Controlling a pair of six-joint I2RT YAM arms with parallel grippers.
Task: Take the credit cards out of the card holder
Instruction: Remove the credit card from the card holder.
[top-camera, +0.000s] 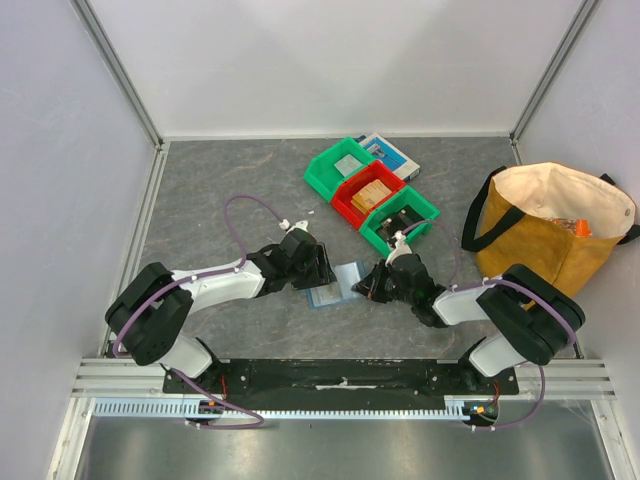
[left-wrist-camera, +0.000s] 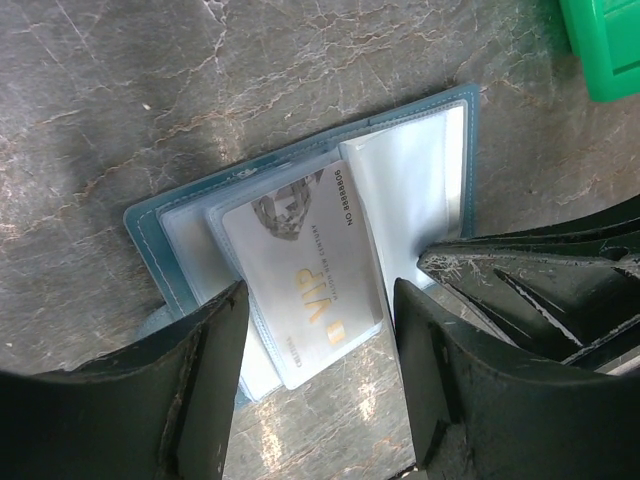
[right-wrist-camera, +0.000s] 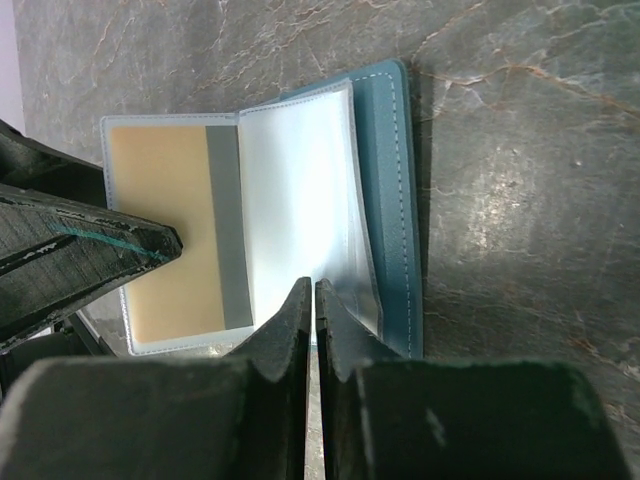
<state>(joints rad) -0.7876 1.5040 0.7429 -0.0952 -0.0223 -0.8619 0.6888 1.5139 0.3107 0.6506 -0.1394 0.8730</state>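
Note:
The slate-blue card holder (top-camera: 335, 284) lies open on the table between my two grippers. In the left wrist view the card holder (left-wrist-camera: 150, 235) shows clear sleeves, and a pale grey credit card (left-wrist-camera: 300, 285) marked VIP sits fully inside one. My left gripper (left-wrist-camera: 320, 345) is open, its fingers on either side of that card's end. In the right wrist view my right gripper (right-wrist-camera: 315, 292) is shut on the edge of a clear sleeve (right-wrist-camera: 295, 200) of the holder. A tan card (right-wrist-camera: 165, 230) with a grey stripe sits in the neighbouring sleeve.
Two green bins (top-camera: 340, 166) (top-camera: 402, 220) and a red bin (top-camera: 368, 196) stand in a row behind the holder, with a blue-and-white flat box (top-camera: 392, 152) behind them. A tan bag (top-camera: 545, 235) stands at the right. A green bin corner (left-wrist-camera: 605, 45) shows in the left wrist view.

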